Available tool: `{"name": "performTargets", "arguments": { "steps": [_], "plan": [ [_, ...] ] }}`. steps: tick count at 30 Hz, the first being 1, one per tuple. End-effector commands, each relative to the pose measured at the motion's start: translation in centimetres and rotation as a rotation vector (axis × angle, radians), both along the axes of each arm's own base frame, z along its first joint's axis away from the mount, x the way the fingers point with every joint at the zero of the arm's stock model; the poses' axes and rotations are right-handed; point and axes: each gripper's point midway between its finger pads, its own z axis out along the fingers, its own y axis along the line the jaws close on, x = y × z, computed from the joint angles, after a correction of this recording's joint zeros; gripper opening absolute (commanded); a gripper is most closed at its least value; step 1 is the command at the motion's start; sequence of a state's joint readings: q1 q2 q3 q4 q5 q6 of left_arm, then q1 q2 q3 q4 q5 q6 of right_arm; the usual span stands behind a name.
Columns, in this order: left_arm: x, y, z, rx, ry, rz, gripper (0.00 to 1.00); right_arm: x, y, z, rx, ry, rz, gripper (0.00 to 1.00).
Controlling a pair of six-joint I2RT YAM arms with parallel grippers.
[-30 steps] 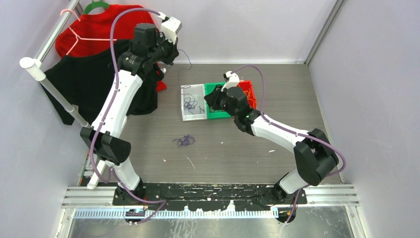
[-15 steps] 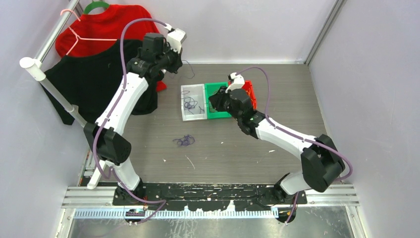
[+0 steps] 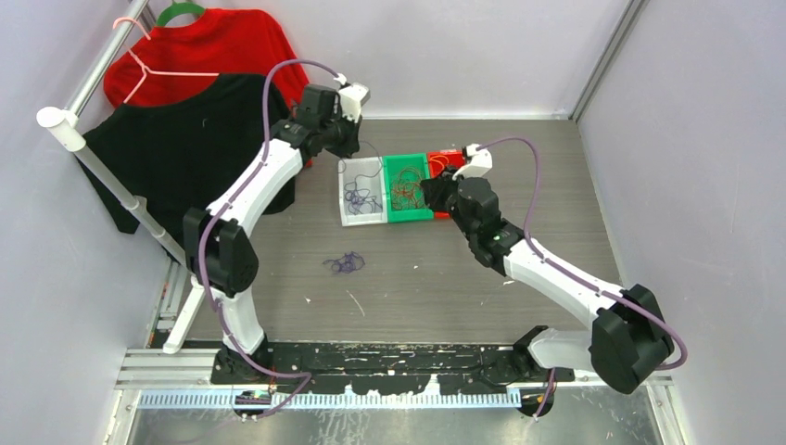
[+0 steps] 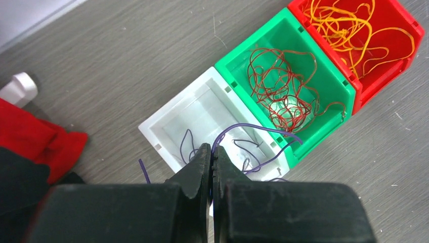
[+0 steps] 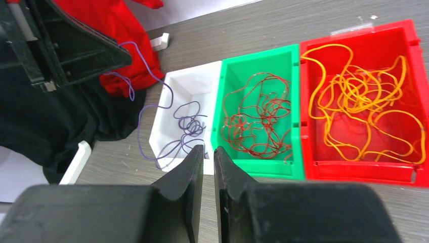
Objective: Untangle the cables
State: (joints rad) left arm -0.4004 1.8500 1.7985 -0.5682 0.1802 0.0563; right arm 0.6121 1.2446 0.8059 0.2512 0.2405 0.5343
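My left gripper (image 4: 211, 154) is clamped on a thin purple wire (image 4: 253, 127) hanging over the white plastic bin (image 4: 174, 101), leftmost of three. My right gripper (image 5: 208, 151), jaws barely apart, holds nothing. Next I should release the wire inside, then fetch the loose purple tangle (image 3: 346, 263) nearer me.

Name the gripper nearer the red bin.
Right. The right gripper hangs over the red bin's left edge; the left gripper, pinching a purple cable, is by the white bin's far corner.

Robotics lab cell: plain white enclosure walls (image 3: 463, 46), aluminium mounting rail (image 3: 158, 369), left arm (image 3: 255, 184) and right arm (image 3: 556, 278) bolted at grey bench (image 3: 417, 278) edge, garment rack (image 3: 111, 185).
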Motion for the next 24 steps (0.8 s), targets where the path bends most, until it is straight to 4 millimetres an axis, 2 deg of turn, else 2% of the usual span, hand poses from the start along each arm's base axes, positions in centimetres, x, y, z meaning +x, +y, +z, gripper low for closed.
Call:
{"name": "performTargets", "arguments": {
  "steps": [1, 7, 11, 19, 24],
  "plan": [
    [1.4, -1.4, -1.0, -0.029, -0.022, -0.003, 0.00, -0.2, -2.0, 1.5, 0.042, -0.042, -0.068, 0.19],
    [3.4, -0.6, -4.6, 0.057, -0.019, 0.037, 0.00, -0.5, -3.3, 0.9, 0.033, -0.031, -0.094, 0.18],
    [4.1, -0.1, -6.0, 0.090, -0.016, 0.066, 0.00, -0.6, -3.7, 0.6, 0.028, -0.023, -0.097, 0.18],
    [4.6, 1.8, -5.5, 0.059, -0.022, 0.101, 0.00, -0.8, -3.6, -0.2, 0.026, -0.003, -0.088, 0.17],
    [4.6, 2.9, -5.5, 0.074, -0.014, 0.121, 0.00, -0.5, -2.3, -0.9, 0.043, 0.022, -0.043, 0.17]
  ]
}}
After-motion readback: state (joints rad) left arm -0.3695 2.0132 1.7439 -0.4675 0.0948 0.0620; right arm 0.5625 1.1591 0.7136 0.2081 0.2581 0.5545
